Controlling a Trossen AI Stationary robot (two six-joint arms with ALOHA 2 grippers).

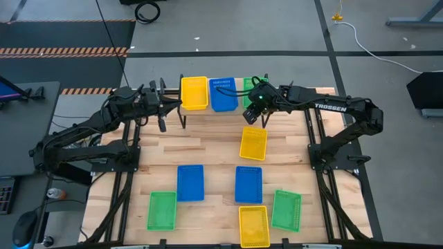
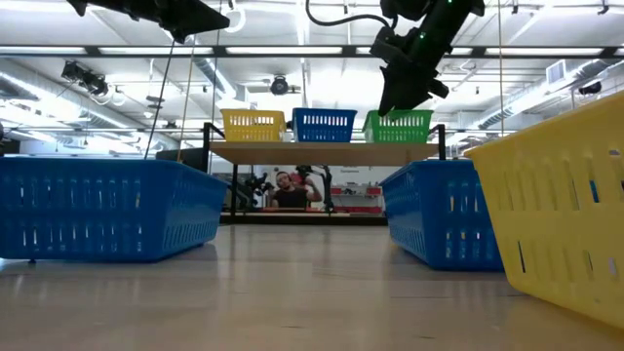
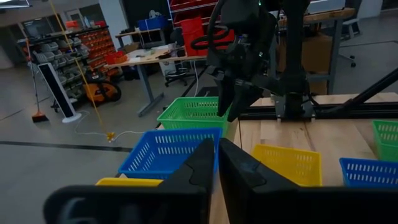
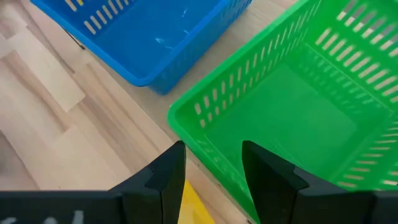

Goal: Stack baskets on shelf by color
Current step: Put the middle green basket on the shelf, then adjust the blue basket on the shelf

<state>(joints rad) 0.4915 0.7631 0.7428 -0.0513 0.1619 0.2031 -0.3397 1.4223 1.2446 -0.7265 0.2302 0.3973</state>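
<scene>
Baskets are the story: three shallow perforated plastic ones already sit side by side on the low wooden-plank shelf (image 1: pixel 214 111) at the far edge of the slatted wooden surface (image 1: pixel 214 149); the yellow shelf basket (image 1: pixel 194 93) on the left, the blue shelf basket (image 1: pixel 223 94) in the middle, the green shelf basket (image 2: pixel 400 126) on the right, partly hidden from above by the right arm. Six more wait on the surface; a yellow basket (image 1: pixel 253 143) lies just near of the shelf, two blue ones (image 1: pixel 190 182) (image 1: pixel 248 184) sit mid-surface, two green ones (image 1: pixel 162 210) (image 1: pixel 286 210) and another yellow one (image 1: pixel 254 226) are at the near edge.

Right tool (image 4: pixel 211 168) hovers just above the near rim of the green shelf basket; its fingers stand apart with nothing between them, so it looks freshly emptied or about to reposition. Left tool (image 3: pixel 217 165) hangs in the air at the shelf's left end, fingers closed together and carrying nothing; it appears to be waiting.

Judging the step: one basket of each colour has been set as a base on the shelf, and stacking on top has not begun. Next move likely calls for the right tool to clear the green rim, drop to the yellow basket just near of the shelf, pinch one wall, then nest it squarely in the yellow shelf basket.
</scene>
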